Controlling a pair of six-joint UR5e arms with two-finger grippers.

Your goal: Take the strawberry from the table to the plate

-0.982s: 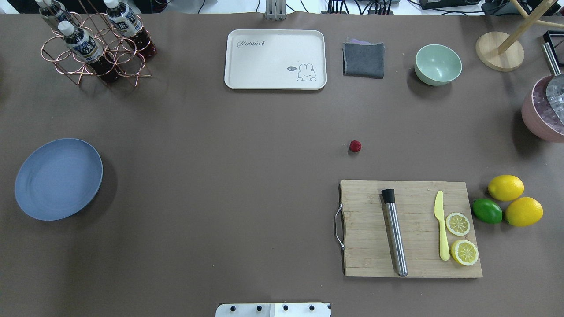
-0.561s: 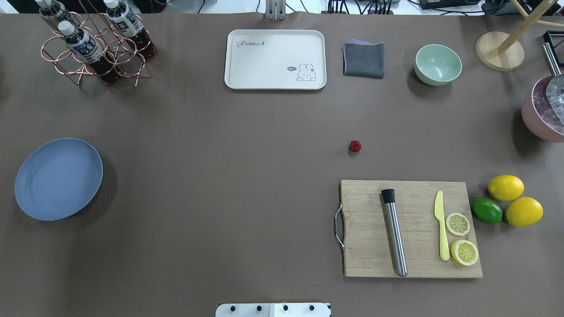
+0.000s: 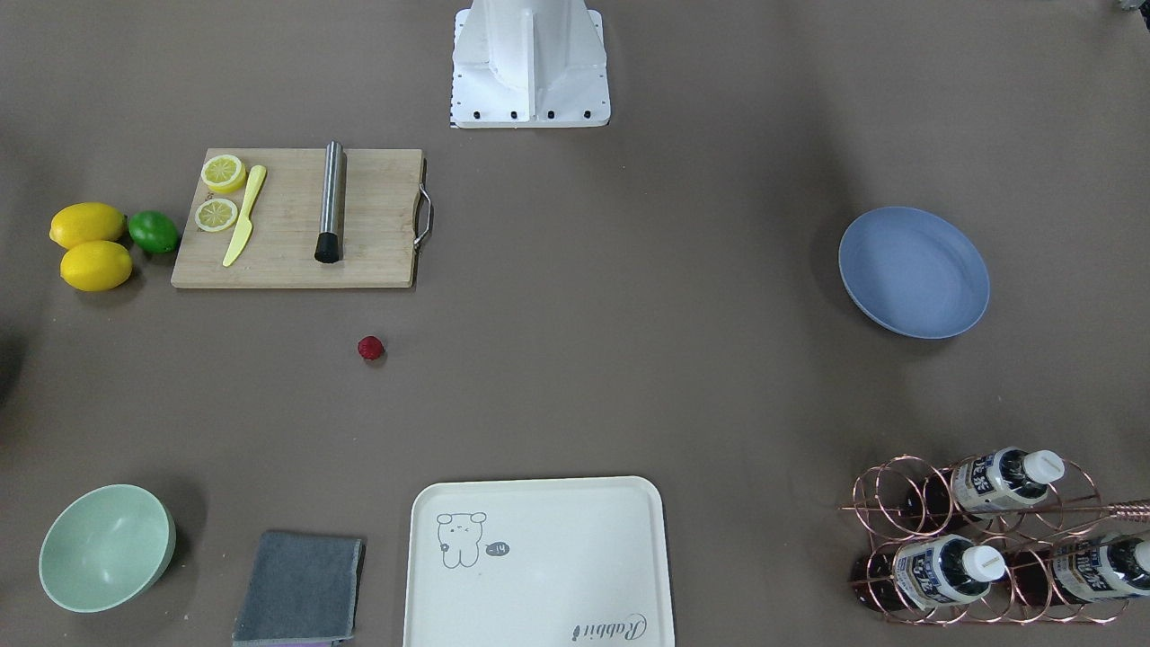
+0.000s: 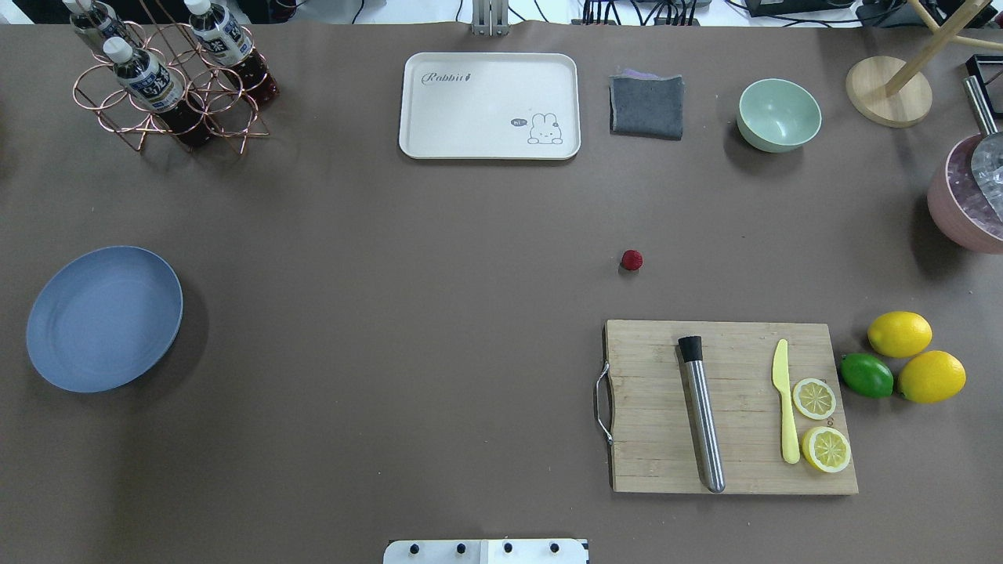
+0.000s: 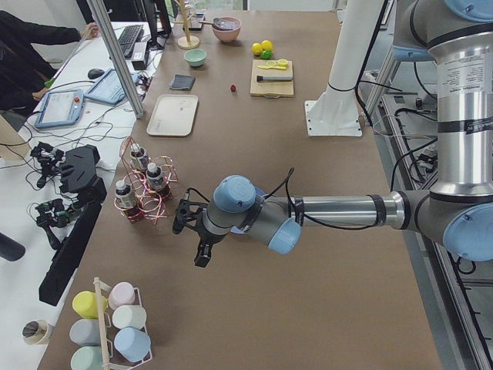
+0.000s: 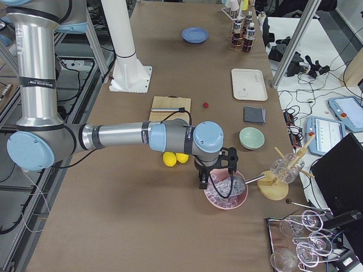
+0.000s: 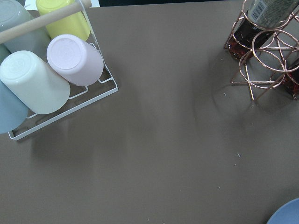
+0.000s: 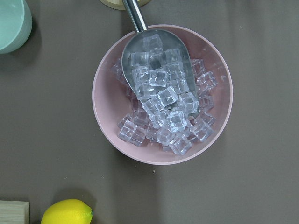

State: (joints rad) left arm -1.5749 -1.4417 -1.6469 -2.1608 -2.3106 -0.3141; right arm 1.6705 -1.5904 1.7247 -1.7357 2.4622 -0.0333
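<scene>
The strawberry (image 4: 631, 260) (image 3: 370, 348), a tiny dark-red berry, lies alone on the brown table (image 4: 392, 313), just beyond the cutting board. The blue-lavender plate (image 4: 104, 317) (image 3: 914, 284) sits bare at the far left; its rim shows in the left wrist view's corner (image 7: 286, 215). No gripper shows in the overhead or front views. The left gripper (image 5: 200, 258) hangs above the table's left end, between the bottle rack and the cup rack. Far from the berry, the right gripper (image 6: 218, 182) hovers over the pink ice bowl. Both are open.
A cutting board (image 4: 650, 407) holds a steel muddler, a yellow knife and lemon slices; two lemons (image 4: 899, 334) and a lime lie beside it. A cream tray (image 4: 489, 105), grey cloth, mint bowl (image 4: 778, 114), bottle rack (image 4: 168, 78) and pink ice bowl (image 8: 161, 93) with scoop ring the table.
</scene>
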